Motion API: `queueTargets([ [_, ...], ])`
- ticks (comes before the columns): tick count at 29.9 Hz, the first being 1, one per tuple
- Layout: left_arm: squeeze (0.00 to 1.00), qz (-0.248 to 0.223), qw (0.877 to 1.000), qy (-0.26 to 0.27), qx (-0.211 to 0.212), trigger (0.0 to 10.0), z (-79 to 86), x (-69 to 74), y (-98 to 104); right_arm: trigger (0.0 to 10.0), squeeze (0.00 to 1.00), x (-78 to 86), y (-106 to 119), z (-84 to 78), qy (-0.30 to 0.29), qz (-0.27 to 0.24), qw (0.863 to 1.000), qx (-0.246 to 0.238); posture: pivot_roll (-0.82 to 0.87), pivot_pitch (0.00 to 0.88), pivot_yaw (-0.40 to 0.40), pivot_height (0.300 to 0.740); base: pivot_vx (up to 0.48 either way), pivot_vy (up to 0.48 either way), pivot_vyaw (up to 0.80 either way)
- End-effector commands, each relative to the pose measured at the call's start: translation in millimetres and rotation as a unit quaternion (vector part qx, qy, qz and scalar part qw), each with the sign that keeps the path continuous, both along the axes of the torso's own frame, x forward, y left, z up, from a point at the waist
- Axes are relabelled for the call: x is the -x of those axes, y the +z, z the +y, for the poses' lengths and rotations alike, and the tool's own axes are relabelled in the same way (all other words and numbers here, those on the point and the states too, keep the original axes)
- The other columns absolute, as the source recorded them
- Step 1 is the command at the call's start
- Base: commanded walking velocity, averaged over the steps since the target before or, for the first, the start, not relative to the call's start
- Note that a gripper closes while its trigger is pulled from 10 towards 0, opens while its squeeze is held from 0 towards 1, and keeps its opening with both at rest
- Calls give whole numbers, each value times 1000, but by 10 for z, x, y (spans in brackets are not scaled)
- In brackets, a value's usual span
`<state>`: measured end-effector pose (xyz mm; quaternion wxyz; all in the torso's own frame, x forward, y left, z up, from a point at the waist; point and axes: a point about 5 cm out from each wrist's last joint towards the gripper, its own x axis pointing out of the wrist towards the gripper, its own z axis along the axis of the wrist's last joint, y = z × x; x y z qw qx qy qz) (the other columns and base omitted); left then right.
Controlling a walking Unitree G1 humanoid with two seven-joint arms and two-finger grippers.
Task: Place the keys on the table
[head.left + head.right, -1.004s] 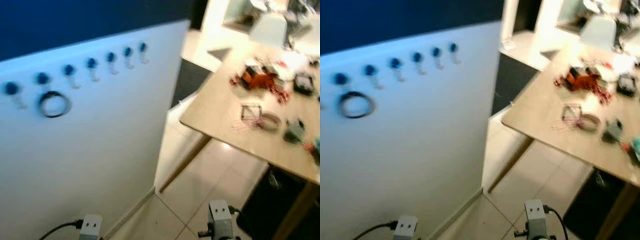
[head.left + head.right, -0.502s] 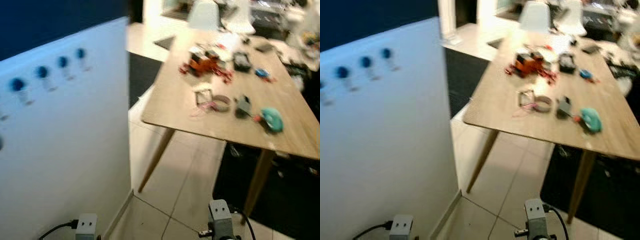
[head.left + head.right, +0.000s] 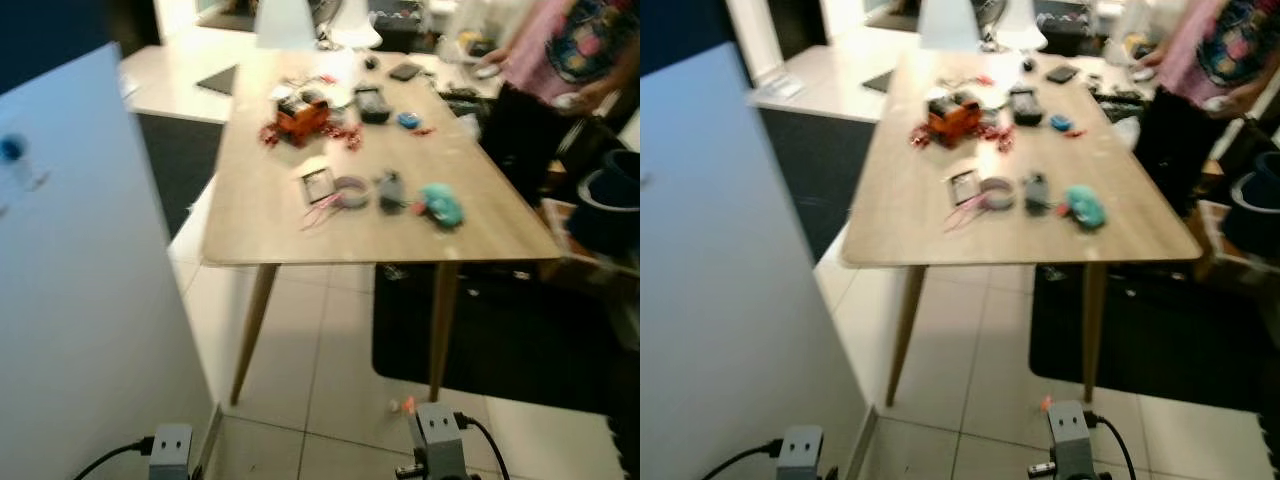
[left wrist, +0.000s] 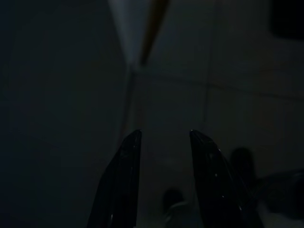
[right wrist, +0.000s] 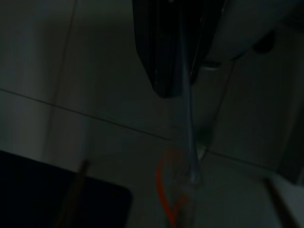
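- The right gripper [image 5: 173,90] hangs low, fingers clenched on a pale strap from which the keys [image 5: 173,192], with an orange loop, dangle above the floor tiles.
- Judged light, limp and prone to swing; the strap is the sensible hold.
- The left gripper [image 4: 164,142] hangs idle, fingers apart, grasping nothing.
- One table [image 3: 270,215] stands at twelve o'clock, carrying roughly ten small items.

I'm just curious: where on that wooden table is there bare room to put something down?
The table's near left corner is bare. A crowded row runs from the grey ring to the teal object, with more clutter around the orange toy.
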<state>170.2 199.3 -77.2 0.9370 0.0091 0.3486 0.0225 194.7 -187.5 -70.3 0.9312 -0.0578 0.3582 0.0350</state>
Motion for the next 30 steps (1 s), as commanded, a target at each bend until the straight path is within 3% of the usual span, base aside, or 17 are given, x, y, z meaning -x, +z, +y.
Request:
queueTargets([
  [1,0,16,1000,9,7,10000,-28,114,-57,10000,0,26,-20,19,8,8,1000,1,38,72,-25,740,0,0,-800],
  [13,0,-12,999,33,17,10000,-19,59,-12,10000,0,31,-24,71,29,8,1000,-5,40,76,-33,740,0,0,-67],
  [30,0,-36,999,23,22,10000,-77,10,28,10000,0,32,-26,73,33,10,999,-5,41,84,-28,740,0,-33,0],
])
